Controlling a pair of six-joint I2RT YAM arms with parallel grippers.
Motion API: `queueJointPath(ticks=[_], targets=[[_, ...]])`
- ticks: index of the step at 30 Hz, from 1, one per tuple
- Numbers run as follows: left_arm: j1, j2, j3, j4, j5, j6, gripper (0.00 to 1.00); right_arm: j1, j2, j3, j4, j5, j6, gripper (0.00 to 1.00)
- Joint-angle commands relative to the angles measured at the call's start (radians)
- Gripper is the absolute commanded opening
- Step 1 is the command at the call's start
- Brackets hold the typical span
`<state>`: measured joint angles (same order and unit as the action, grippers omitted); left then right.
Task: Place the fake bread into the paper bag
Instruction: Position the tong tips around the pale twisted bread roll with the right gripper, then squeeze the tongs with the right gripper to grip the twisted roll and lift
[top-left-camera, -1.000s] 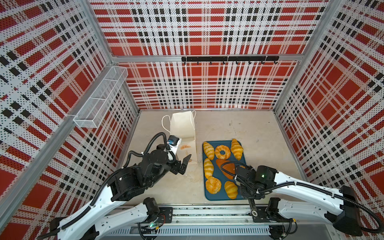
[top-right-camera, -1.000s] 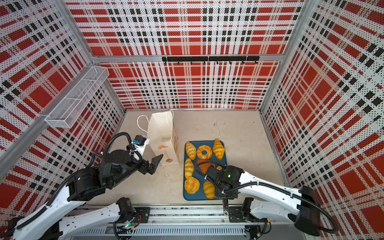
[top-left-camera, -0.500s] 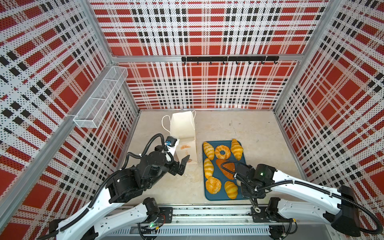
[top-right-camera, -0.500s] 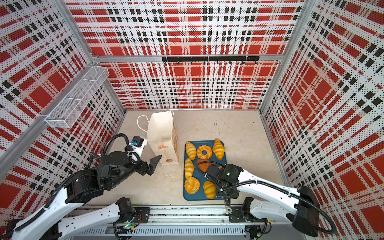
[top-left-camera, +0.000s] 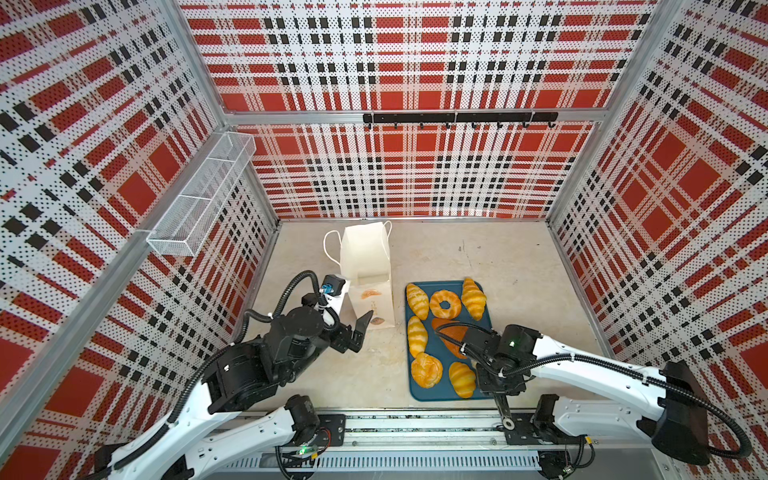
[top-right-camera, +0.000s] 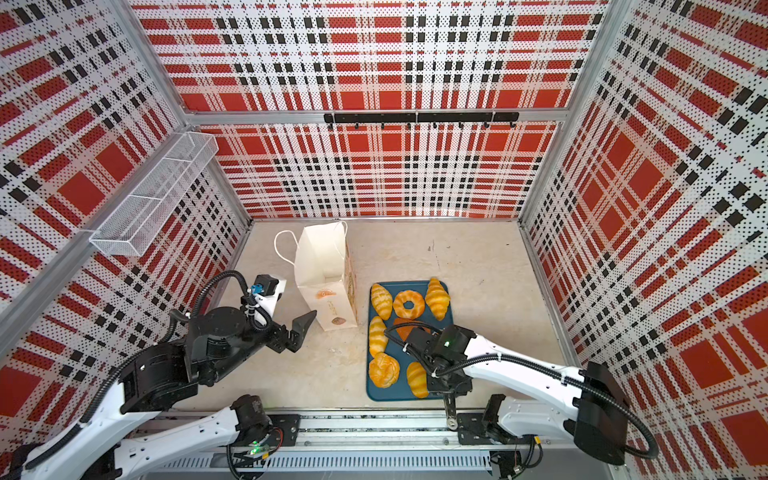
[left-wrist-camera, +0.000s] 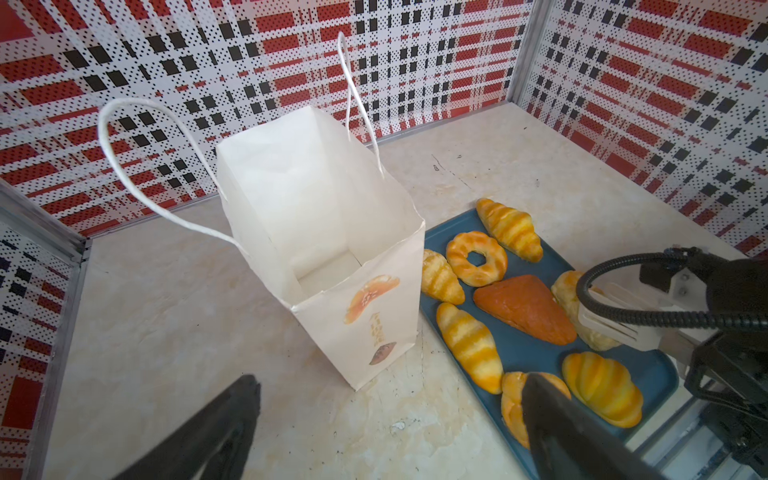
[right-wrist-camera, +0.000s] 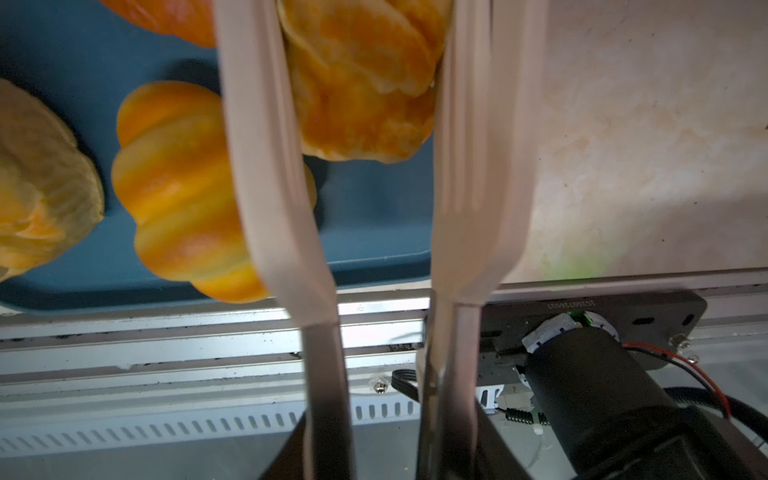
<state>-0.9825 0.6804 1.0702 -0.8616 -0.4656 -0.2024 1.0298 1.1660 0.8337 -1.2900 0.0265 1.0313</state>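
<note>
Desk: Starting at the left?

Field: Pictured left: black-fingered left gripper, spread wide and holding nothing, poised on the near side of the tall white paper bag with cord loop handles, not touching it. Standing upright, mouth up, nothing inside yet.

Desk: And right of the bag?

Field: Just beside it, flat dark teal rectangular tray, loaded with glossy golden-orange toy pastries, among them a ring doughnut and a darker brown triangular loaf. At the tray's right edge, right gripper with white fork-like fingers, clamped on both flanks of a flaky golden-orange toy pastry. Cannot tell whether lifted clear of the tray.

Desk: Hinge of the coming move?

Field: Probably direction: bag mouth lying left and a little far of the clamped pastry, across the width of the tray and higher than it. Nearer to the bread, the right arm; nearer to the bag, the left, well placed to steady it. Likely needs a lift above the rim before any swing left.
</note>
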Motion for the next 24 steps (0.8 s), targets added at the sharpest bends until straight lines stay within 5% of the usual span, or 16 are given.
queueJointPath(ticks=[1, 24], targets=[[0.011, -0.022, -0.010, -0.020, -0.048, -0.026, 0.99, -0.008, -0.047, 0.019, -0.015, 0.019, -0.002, 0.32], [0.359, -0.056, -0.019, -0.068, 0.176, -0.103, 0.99, -0.029, -0.212, 0.210, -0.104, 0.151, -0.105, 0.29]])
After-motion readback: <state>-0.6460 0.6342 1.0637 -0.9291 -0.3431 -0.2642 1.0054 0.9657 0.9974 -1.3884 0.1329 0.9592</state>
